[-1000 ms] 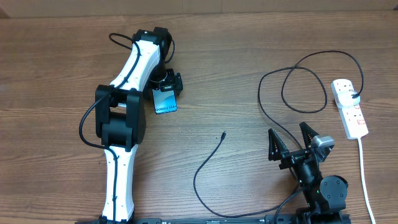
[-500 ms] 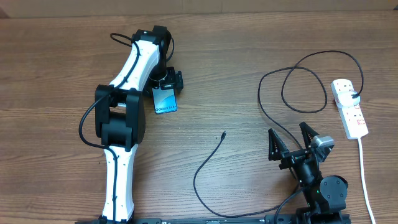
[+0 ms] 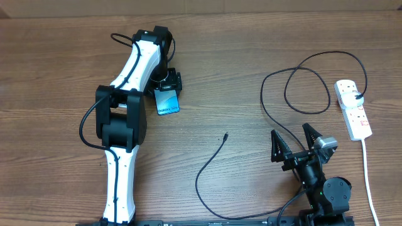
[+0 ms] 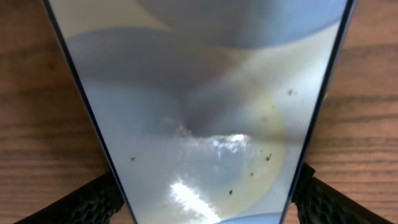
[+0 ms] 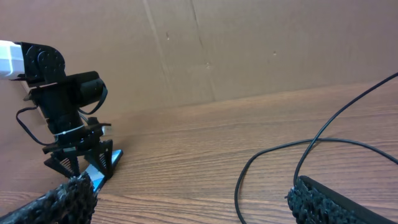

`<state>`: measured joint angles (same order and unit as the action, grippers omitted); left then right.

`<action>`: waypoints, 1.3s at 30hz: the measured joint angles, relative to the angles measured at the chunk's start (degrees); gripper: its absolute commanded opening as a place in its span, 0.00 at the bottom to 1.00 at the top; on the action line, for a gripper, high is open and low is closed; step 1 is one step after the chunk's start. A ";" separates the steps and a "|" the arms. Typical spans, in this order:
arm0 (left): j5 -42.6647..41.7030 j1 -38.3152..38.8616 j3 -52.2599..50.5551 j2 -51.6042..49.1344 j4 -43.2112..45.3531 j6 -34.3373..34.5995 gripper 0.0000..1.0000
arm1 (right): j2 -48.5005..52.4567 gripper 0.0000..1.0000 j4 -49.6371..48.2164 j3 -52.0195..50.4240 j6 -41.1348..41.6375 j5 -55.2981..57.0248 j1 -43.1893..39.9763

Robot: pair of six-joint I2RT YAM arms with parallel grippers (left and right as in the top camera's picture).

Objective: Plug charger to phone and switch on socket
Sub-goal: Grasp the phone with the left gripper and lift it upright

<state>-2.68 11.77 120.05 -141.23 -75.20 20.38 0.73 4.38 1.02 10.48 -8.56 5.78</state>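
Observation:
The phone [image 3: 167,103] lies flat on the wooden table, light blue screen up, dark text at its near edge. My left gripper [image 3: 169,85] is closing on the phone's far end; in the left wrist view the phone [image 4: 199,112] fills the gap between both fingers [image 4: 205,202]. The charger is a thin black cable [image 3: 210,166] looping across the table, with its plug tip [image 3: 225,135] free at mid-table. The socket [image 3: 353,108] lies at the right edge. My right gripper [image 3: 295,141] is open and empty at the front right. The right wrist view shows the phone [image 5: 99,171] and the cable [image 5: 273,155].
The socket's thick white cord [image 3: 367,169] runs toward the front edge on the far right. The black cable makes a large loop [image 3: 308,81] left of the socket. A cardboard wall [image 5: 249,50] stands behind the table.
The left gripper and the phone have shifted and turned very slightly. The right arm and the cable have not moved.

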 measured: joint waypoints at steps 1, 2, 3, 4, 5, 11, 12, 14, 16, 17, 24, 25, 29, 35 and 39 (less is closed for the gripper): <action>-0.11 0.00 0.00 -0.02 -0.33 0.02 0.82 | 0.00 1.00 -0.02 0.00 0.00 -0.02 0.00; -0.22 0.04 0.00 -0.02 -0.74 0.00 0.81 | 0.00 1.00 -0.02 0.00 0.00 -0.04 -0.02; -0.31 0.07 0.00 -0.07 -1.14 0.02 0.82 | 0.00 1.00 -0.02 0.00 0.02 0.00 -0.02; -0.50 0.15 0.02 -0.13 -1.88 0.02 0.82 | 0.00 1.00 -0.02 0.00 0.02 0.00 0.00; -0.72 0.26 0.00 -0.22 -2.78 0.00 0.82 | 0.00 1.00 -0.07 0.00 0.02 0.00 0.00; -1.31 1.92 0.00 -0.68 -8.15 0.00 0.81 | 0.00 1.00 -0.07 0.00 -0.02 0.00 0.00; -1.40 2.43 0.00 -0.87 -9.33 0.00 0.82 | 0.00 1.00 0.00 0.00 0.00 0.02 0.00; -1.38 3.45 0.00 -1.16 -11.13 0.00 0.89 | 0.00 1.00 -0.04 0.00 0.00 -0.04 0.00; -1.36 4.61 0.00 -1.31 -11.89 -0.57 1.00 | 0.00 1.00 0.00 0.00 0.02 -0.02 0.00; -1.36 5.03 0.00 -1.31 -11.82 -0.74 1.00 | 0.00 1.00 -0.02 0.00 0.02 0.00 0.00; -2.69 5.95 0.02 -1.29 -7.82 -1.11 0.89 | 0.00 1.00 -0.02 0.00 0.00 0.00 -0.02; -2.67 5.95 0.11 -1.27 -7.48 -1.18 0.89 | 0.00 1.00 0.00 0.00 0.02 -0.02 0.00; -1.53 5.95 0.13 -0.76 -5.55 -0.83 0.93 | 0.00 1.00 -0.02 0.00 0.02 -0.02 0.00; 1.68 6.05 0.09 0.68 -2.51 0.63 1.00 | 0.00 1.00 -0.02 0.00 0.02 0.00 0.00; 2.64 6.05 -0.07 3.80 -2.51 0.39 1.00 | 0.00 1.00 0.00 0.00 -0.02 -0.02 -0.02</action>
<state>-0.03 17.82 119.98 -137.43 -77.71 20.78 0.73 4.38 1.02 10.46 -8.58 5.76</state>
